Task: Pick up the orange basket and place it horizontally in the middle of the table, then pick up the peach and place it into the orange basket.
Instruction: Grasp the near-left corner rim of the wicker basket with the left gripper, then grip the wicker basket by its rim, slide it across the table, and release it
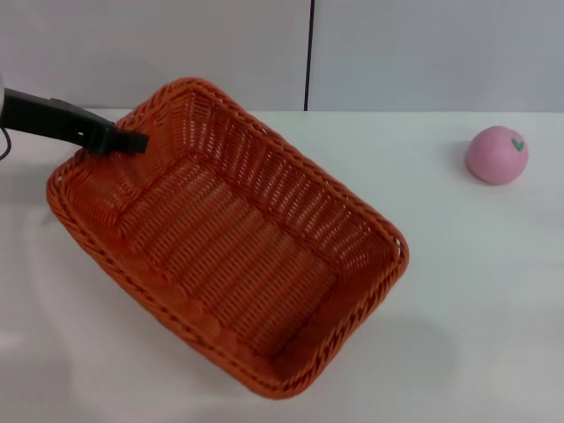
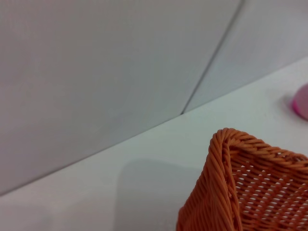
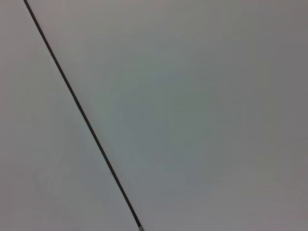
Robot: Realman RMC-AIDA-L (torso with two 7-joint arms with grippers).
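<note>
Gripping orange basket rim (left end effector).

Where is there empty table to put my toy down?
The white tabletop is bare between the big orange woven basket and the small pink toy peach, and along the near edge at the right. The left side is crowded: the basket sits there at a slant, with the left gripper at its far rim.

A pale grey wall fills the top of the head view behind the worktop. A thin dark vertical seam splits it slightly right of centre into two panels.
</note>
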